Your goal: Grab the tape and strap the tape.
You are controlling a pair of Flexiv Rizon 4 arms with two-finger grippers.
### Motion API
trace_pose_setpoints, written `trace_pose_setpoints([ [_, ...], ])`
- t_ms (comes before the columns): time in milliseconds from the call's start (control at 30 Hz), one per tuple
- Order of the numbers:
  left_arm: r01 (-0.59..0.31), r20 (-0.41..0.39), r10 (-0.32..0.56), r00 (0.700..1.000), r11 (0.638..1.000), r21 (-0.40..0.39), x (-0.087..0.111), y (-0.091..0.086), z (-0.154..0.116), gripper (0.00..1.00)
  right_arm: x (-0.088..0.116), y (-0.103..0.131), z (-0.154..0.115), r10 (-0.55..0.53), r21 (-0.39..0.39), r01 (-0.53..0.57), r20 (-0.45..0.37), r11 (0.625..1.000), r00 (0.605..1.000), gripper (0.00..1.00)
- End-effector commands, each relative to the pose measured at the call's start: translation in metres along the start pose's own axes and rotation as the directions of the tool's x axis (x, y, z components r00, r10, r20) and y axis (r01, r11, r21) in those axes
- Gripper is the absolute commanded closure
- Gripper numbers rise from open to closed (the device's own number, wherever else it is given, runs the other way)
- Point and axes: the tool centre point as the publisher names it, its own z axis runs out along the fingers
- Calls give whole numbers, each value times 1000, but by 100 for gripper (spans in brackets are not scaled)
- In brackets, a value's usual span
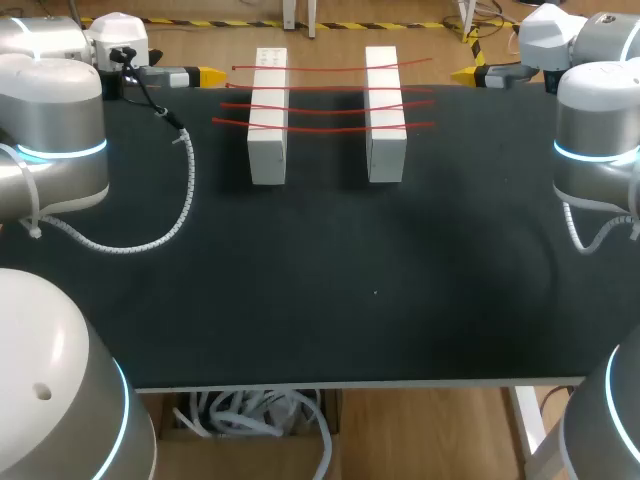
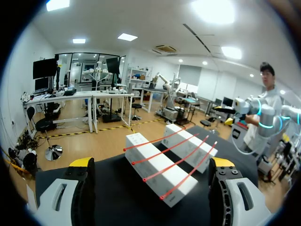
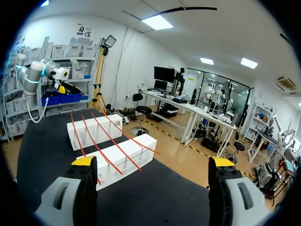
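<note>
- Head view: two white rectangular blocks (image 1: 268,115) side by side with a gap between, near the far edge of the matte black table (image 1: 350,280), about midway along that edge.
- Head view: four thin red tape strips (image 1: 325,107) laid across both blocks, bridging the gap, ends overhanging the outer sides.
- Head view: left gripper (image 1: 210,75) at the far left corner, yellow tips pointing toward the blocks. Right gripper (image 1: 465,74) at the far right corner, pointing the opposite way. Both close to the ends of the red tape strips. Finger spread not readable here.
- Left wrist view: left gripper (image 2: 151,162) with fingers (image 2: 81,162) spread wide, nothing held. White rectangular blocks (image 2: 160,172) and red tape strips (image 2: 176,160) ahead of the fingers on the black table (image 2: 113,188), untouched.
- Right wrist view: right gripper (image 3: 153,162) with fingers (image 3: 83,161) spread wide, nothing held. White rectangular blocks (image 3: 120,162) ahead of the fingers, red tape strips (image 3: 106,141) crossing both, clear of the fingertips.
</note>
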Motion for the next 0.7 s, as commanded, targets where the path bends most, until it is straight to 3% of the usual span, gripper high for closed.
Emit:
trace_pose_setpoints([
  [33,-1,0,1,1000,1000,6,0,1,0,0,0,0,0,0,0,0,0,1000,1000,0],
  [533,-1,0,1,1000,1000,6,0,1,0,0,0,0,0,0,0,0,0,1000,1000,0],
  [600,-65,-80,67,995,998,24,4,3,1,0,0,0,0,0,0,0,0,1000,1000,0],
  [700,-132,-235,163,958,981,139,9,8,0,0,0,0,0,0,0,0,0,1000,1000,0],
])
